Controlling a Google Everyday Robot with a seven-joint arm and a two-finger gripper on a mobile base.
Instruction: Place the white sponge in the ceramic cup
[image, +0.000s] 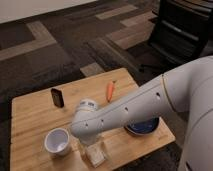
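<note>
The white sponge (97, 157), lower centre beside the ceramic cup (57, 141), sits under the gripper (90, 148), seemingly poised to grasp; I cannot tell its opening.

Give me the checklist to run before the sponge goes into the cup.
1. Position of the hand: at the white sponge, near the table's front edge. Ok.
2. Firm hold on the sponge: cannot tell.
3. Pose of the ceramic cup: upright, mouth up. Ok.
4. Inside of the cup empty: ok.
5. Cup close beside the sponge, nothing between them: ok.
6. The black block, carrot and blue bowl lie off that path: ok.
</note>
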